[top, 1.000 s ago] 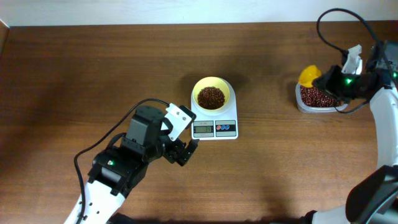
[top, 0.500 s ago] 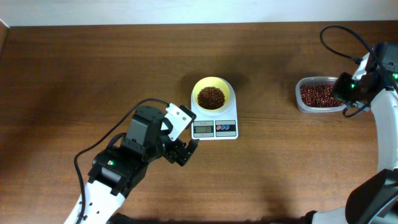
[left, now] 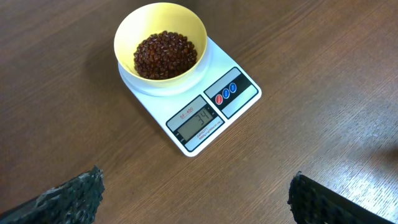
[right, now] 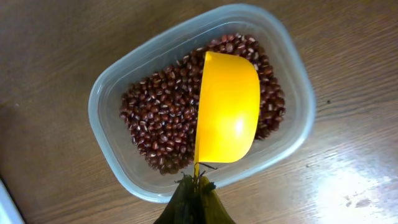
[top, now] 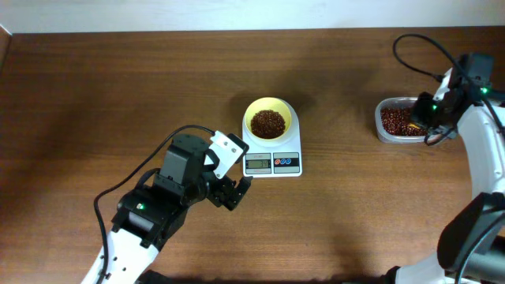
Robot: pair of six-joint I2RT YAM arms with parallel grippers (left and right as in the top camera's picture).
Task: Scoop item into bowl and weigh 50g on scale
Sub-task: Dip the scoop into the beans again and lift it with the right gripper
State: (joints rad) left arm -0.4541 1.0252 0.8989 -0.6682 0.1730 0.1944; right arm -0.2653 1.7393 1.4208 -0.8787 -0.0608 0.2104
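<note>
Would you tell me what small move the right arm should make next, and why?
Probably lower the scoop into the beans in the clear tub for a small, partial load. The right gripper holds the scoop over the tub, and the scale under the bowl appears to read 34, short of 50.

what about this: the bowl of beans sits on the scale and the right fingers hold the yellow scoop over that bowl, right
Not quite: the right wrist view shows the right fingers holding the yellow scoop over the clear container of beans, not the bowl. The bowl does sit on the scale.
</note>
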